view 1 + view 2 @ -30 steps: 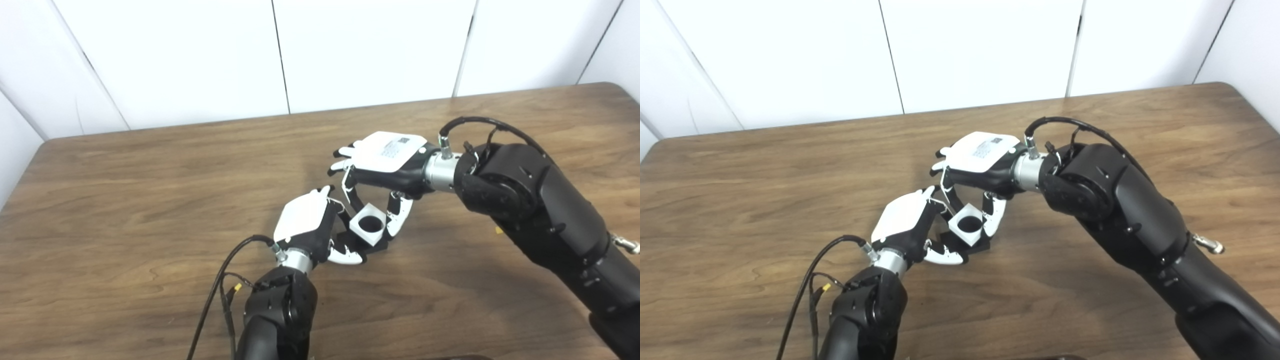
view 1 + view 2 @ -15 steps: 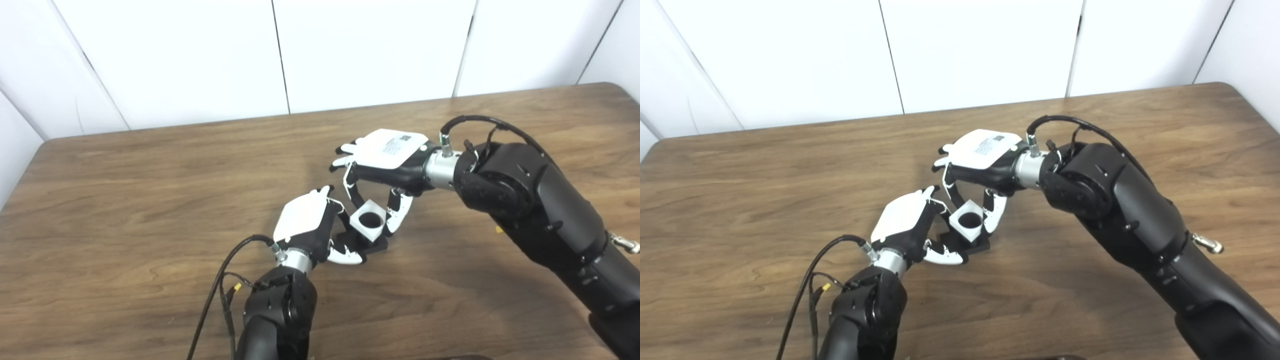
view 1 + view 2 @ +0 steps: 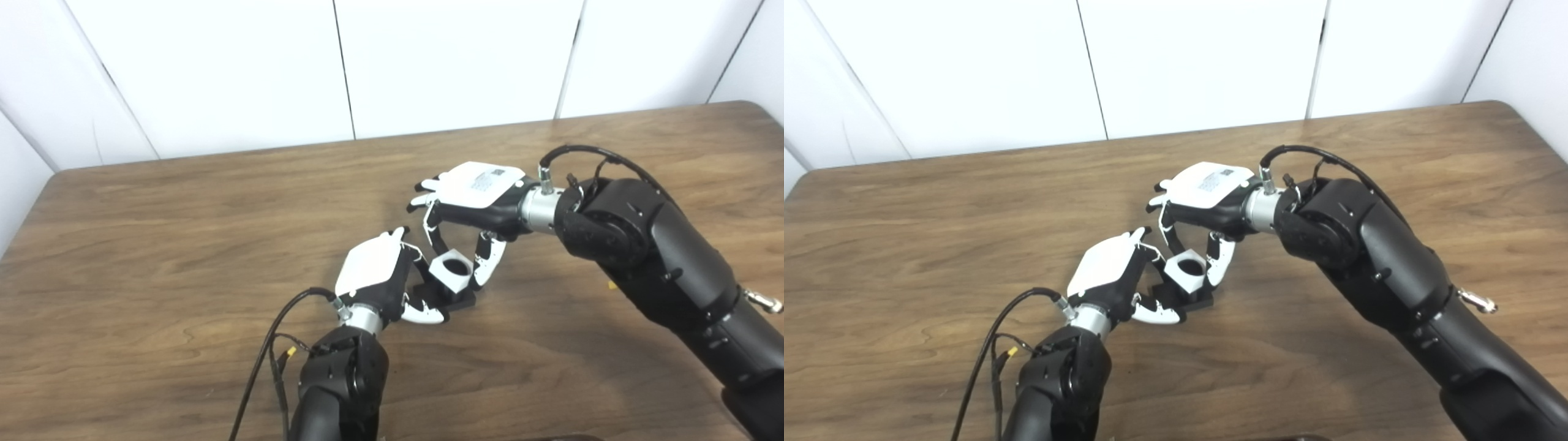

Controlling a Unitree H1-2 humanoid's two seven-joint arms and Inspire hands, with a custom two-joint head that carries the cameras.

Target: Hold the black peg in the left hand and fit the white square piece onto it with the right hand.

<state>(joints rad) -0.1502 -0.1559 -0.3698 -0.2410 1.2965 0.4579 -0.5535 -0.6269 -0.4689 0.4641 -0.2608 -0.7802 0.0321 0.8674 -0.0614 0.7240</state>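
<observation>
A: What has changed?
B: The white square piece with round hole (image 3: 451, 272), pinched by the right hand (image 3: 474, 199), has turned slightly and sits lower over the black peg base (image 3: 454, 298).
A: And the left hand (image 3: 383, 278)?
B: It stays closed on the base, near the table centre; seating seems close.

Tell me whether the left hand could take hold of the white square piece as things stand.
Probably not. The left hand is shut on the black peg, and the right hand pinches the white square piece from both sides, covering the faces worth gripping.
</observation>
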